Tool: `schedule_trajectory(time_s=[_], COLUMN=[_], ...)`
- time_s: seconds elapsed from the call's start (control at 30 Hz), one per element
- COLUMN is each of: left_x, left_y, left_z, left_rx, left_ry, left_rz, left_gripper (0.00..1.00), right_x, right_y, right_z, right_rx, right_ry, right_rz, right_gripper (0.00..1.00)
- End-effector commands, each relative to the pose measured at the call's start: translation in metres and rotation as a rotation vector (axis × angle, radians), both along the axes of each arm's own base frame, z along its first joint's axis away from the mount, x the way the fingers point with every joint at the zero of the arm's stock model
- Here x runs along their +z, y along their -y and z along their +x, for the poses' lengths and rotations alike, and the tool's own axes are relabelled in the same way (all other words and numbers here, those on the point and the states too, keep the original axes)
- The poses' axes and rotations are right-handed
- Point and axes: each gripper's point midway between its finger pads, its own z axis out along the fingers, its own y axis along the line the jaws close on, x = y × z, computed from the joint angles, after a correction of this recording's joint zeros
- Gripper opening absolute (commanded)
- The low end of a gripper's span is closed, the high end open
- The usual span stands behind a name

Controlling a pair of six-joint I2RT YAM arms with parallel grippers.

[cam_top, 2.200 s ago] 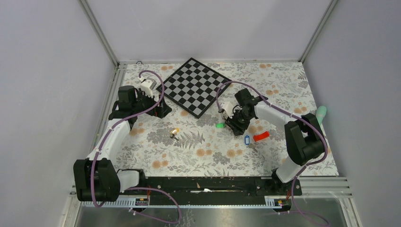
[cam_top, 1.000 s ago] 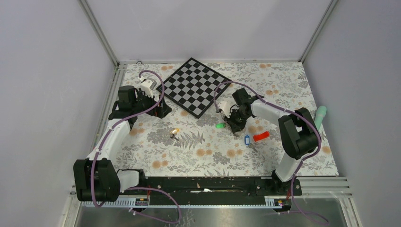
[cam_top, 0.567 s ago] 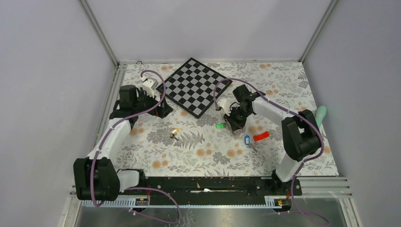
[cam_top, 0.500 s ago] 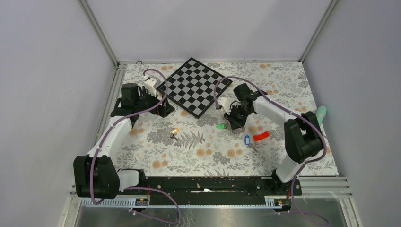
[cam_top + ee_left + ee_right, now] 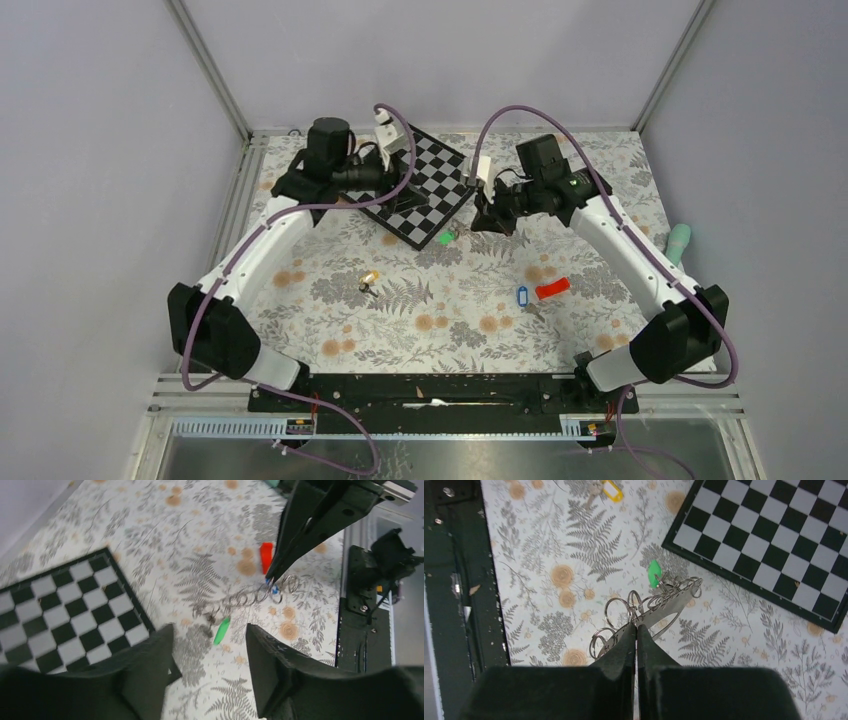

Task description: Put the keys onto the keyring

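Keyring [image 5: 664, 606]: aloft over far middle of table [image 5: 640, 170], beside chessboard [image 5: 769, 535] edge, green key [image 5: 654, 573] apparently hooked on. Clamped at near edge by R gripper [image 5: 636, 629]. L gripper [image 5: 209, 630] opposite, jaws apart, empty. Step prob. mid-threading. Next: move L gripper in to keyring and its green key. Yellow key [image 5: 370, 277] and blue key [image 5: 521, 295] both loose mid-table.
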Motion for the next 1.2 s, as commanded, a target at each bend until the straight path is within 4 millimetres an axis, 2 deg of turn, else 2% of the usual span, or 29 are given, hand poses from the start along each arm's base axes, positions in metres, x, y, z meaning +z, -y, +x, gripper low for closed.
schedule_trajectory(time_s=[0.0,0.07,0.17,0.37,0.5,0.67,0.77,0.87,1.0,1.17], left_x=[0.028,0.024,0.013,-0.016,-0.030,-0.038,-0.043,-0.049,-0.054,-0.054], left_y=[0.037,0.047,0.057,0.070,0.072,0.071,0.069,0.065,0.058,0.059], left_z=[-0.025,-0.036,-0.054,-0.081,-0.084,-0.086,-0.089,-0.092,-0.097,-0.093], left_rx=[-0.210,-0.270,-0.347,-0.450,-0.459,-0.490,-0.511,-0.535,-0.580,-0.587], left_ry=[0.037,0.033,0.028,0.066,0.119,0.162,0.180,0.205,0.259,0.304], left_rz=[-0.070,-0.074,-0.074,0.004,0.060,0.085,0.100,0.125,0.159,0.171], left_gripper=[0.53,0.50,0.49,0.50,0.48,0.34,0.31,0.33,0.48,0.49], right_x=[0.045,0.052,0.057,0.055,0.054,0.051,0.049,0.046,0.042,0.039], right_y=[-0.022,-0.026,-0.029,-0.033,-0.034,-0.033,-0.033,-0.031,-0.030,-0.031], right_z=[-0.016,-0.022,-0.030,-0.040,-0.044,-0.045,-0.044,-0.043,-0.043,-0.045], right_rx=[0.084,0.092,0.101,0.126,0.138,0.140,0.136,0.129,0.126,0.130], right_ry=[-0.001,-0.015,-0.036,-0.079,-0.095,-0.103,-0.100,-0.097,-0.099,-0.112], right_rz=[0.159,0.196,0.242,0.285,0.294,0.295,0.289,0.280,0.273,0.275], right_gripper=[0.00,0.00,0.00,0.00,0.00,0.00,0.00,0.00,0.00,0.00])
